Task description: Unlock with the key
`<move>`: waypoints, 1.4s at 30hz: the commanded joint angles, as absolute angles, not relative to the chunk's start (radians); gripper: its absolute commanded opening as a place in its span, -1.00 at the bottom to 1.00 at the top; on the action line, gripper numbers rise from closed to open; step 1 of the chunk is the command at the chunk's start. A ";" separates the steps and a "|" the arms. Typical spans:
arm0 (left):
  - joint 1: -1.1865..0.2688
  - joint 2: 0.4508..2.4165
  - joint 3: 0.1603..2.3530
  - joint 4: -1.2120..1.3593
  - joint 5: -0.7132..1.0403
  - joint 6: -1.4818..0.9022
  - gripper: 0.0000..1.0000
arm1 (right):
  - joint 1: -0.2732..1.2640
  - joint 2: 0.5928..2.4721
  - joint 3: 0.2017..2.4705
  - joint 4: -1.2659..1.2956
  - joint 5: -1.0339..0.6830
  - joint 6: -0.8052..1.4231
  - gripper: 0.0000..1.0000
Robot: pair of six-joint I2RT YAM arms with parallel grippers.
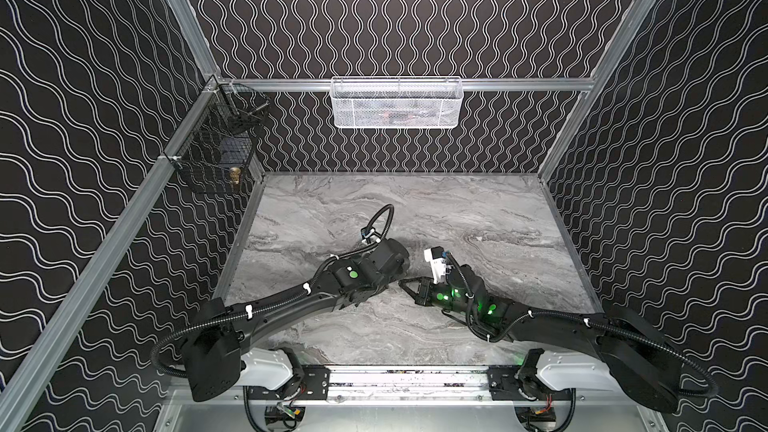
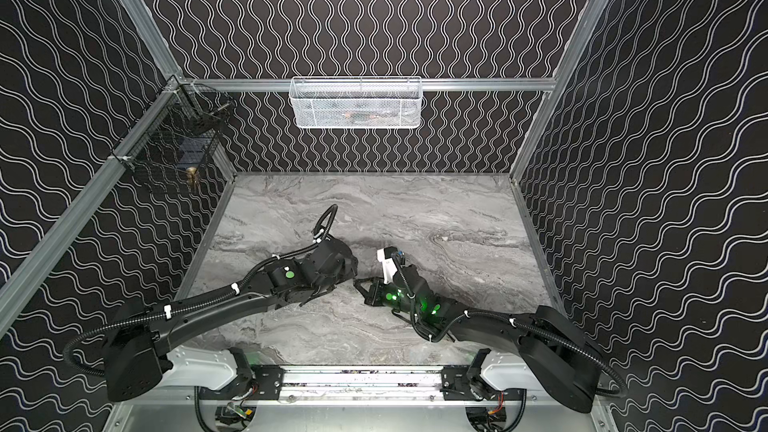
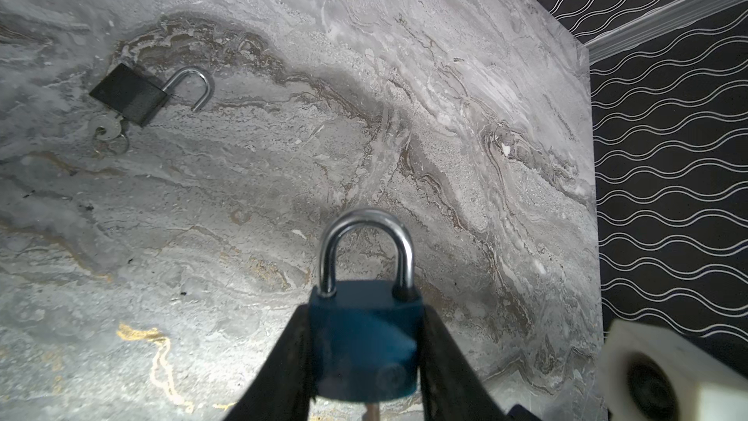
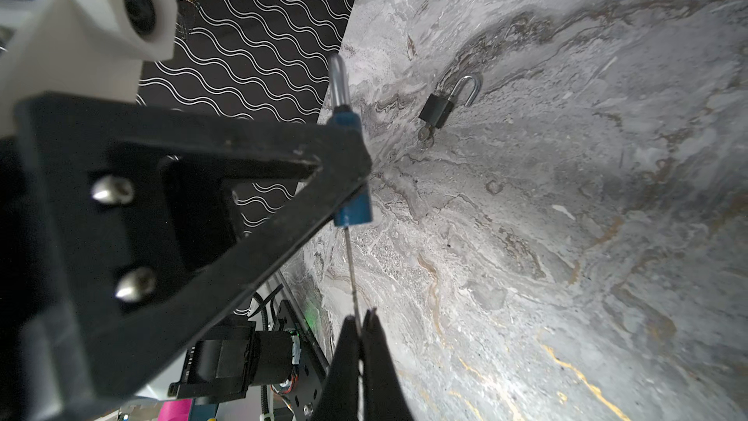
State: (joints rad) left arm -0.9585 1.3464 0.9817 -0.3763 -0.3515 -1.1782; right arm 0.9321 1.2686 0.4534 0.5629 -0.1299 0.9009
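A blue padlock (image 3: 364, 342) with its silver shackle (image 3: 366, 228) pushed in is held off the marble table (image 3: 445, 115). My left gripper (image 3: 366, 309) is shut on the sides of its body. A thin silver key (image 4: 352, 273) runs edge-on from the underside of the lock (image 4: 354, 212) to my right gripper (image 4: 361, 319), which is shut on the key's head. In both top views the two grippers meet at the table's middle, the right gripper (image 1: 402, 283) pointing left at the left wrist, which hides the lock.
A black padlock (image 3: 129, 95) lies on the table with its shackle swung open and a key with a ring (image 3: 106, 131) in it. A white mesh basket (image 1: 397, 103) hangs on the back wall. A black wire basket (image 1: 216, 147) holding a brass piece (image 1: 235, 176) hangs at the back left.
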 commanded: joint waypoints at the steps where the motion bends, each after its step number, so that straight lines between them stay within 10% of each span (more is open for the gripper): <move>1: -0.959 1.335 0.977 -0.347 -0.353 -1.190 -0.85 | 0.927 1.270 0.459 0.596 -0.114 0.903 -1.00; 42: -1.035 1.320 1.007 -0.363 -0.262 -1.200 -1.00 | 0.861 1.224 0.580 0.512 -0.128 0.948 -1.00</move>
